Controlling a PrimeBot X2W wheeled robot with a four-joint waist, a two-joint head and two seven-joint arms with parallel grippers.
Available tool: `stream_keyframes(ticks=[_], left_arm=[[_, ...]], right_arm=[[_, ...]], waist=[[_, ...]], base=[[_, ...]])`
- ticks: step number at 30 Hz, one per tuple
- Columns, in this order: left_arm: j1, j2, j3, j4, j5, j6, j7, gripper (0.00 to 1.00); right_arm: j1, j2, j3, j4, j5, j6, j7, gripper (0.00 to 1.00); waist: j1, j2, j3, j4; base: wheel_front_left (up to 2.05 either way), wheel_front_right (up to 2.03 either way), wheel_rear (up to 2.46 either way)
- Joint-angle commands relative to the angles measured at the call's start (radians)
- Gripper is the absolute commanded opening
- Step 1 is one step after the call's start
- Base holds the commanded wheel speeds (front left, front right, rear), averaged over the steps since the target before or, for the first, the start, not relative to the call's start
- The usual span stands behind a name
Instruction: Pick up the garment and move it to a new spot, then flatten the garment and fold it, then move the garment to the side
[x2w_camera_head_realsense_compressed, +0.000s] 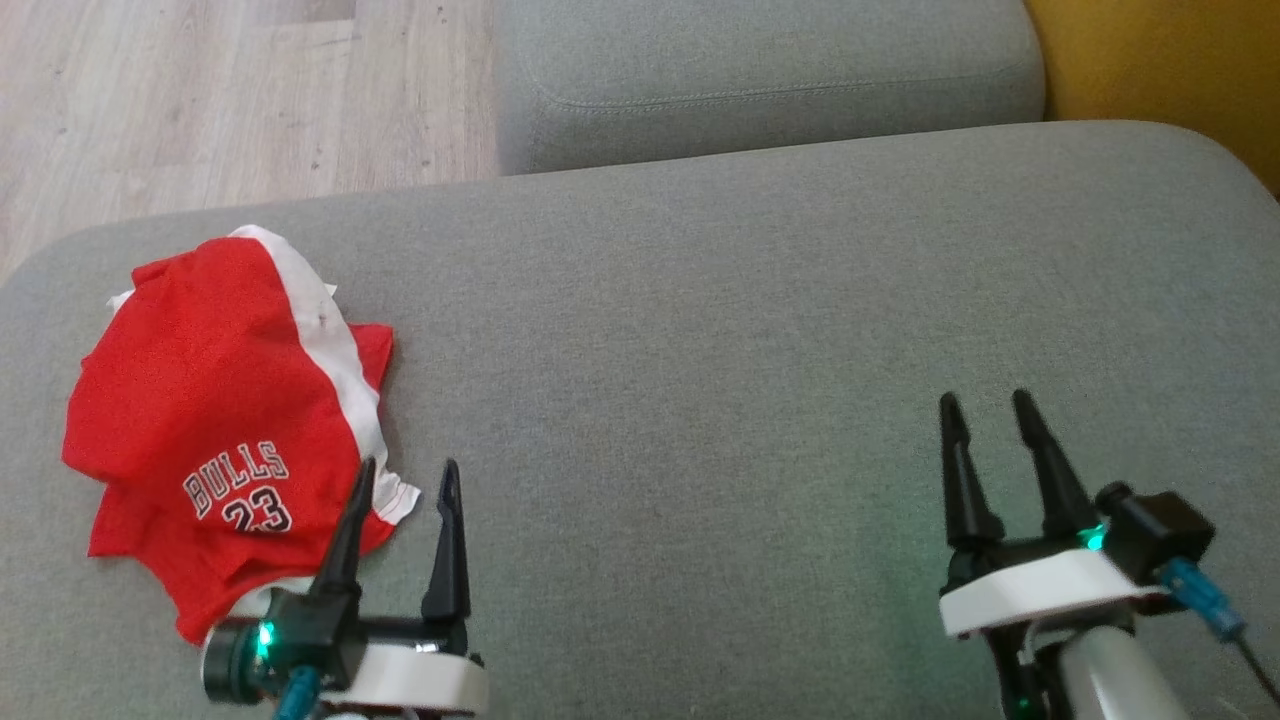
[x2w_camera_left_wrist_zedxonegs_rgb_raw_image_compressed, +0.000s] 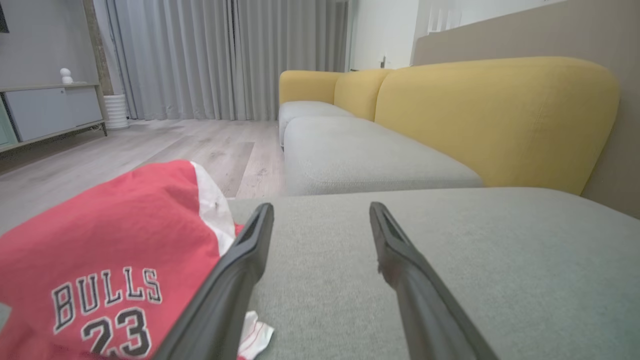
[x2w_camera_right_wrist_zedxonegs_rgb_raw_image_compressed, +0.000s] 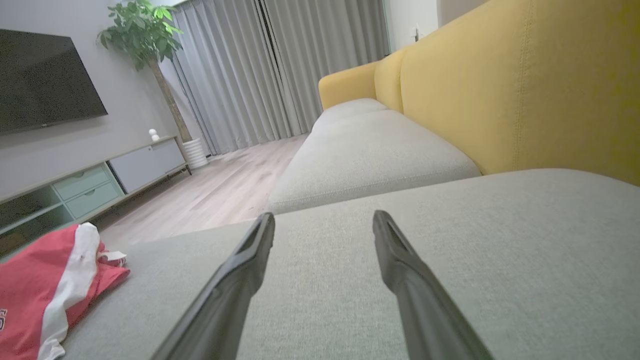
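Two grippers hover low over the grey sofa seat (x2w_camera_head_realsense_compressed: 700, 330), each with fingers spread wide and holding nothing. Left gripper (x2w_camera_head_realsense_compressed: 409, 465), at 7 o'clock in the head view, points just beside the garment (x2w_camera_head_realsense_compressed: 225, 400), one finger overlapping its hem. Garment: a crumpled red-and-white jersey lettered BULLS 23, lying at 9 o'clock on the seat. Right gripper (x2w_camera_head_realsense_compressed: 983, 396), at 4 o'clock, stands well apart from it.

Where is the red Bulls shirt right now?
The crumpled red and white Bulls jersey lies on the grey fabric sofa cushion, at the head view's left, just beside the left gripper.
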Motion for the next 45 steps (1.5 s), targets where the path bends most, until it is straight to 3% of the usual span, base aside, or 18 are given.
stream_keyframes(ticks=[1, 21, 45], left_arm=[[-0.026, -0.006, 0.041, -0.008, 0.032, -0.011, -0.018, 1.0], [-0.034, -0.063, 0.142, 0.023, 0.091, -0.082, -0.021, 1.0], [0.019, -0.062, 0.246, 0.03, 0.127, -0.092, -0.021, 1.0]], right_arm=[[-0.017, -0.009, 0.037, -0.01, -0.024, -0.001, -0.018, 1.0], [-0.036, -0.009, 0.062, 0.048, -0.016, -0.001, -0.021, 1.0], [0.007, -0.009, 0.213, 0.053, 0.052, -0.001, -0.021, 1.0]], waist=[[0.0, 0.0, -0.001, -0.001], [0.0, 0.0, -0.009, 0.016], [0.0, 0.0, -0.073, 0.261]], base=[[0.0, 0.0, 0.0], [0.0, 0.0, 0.0], [0.0, 0.0, 0.0]])
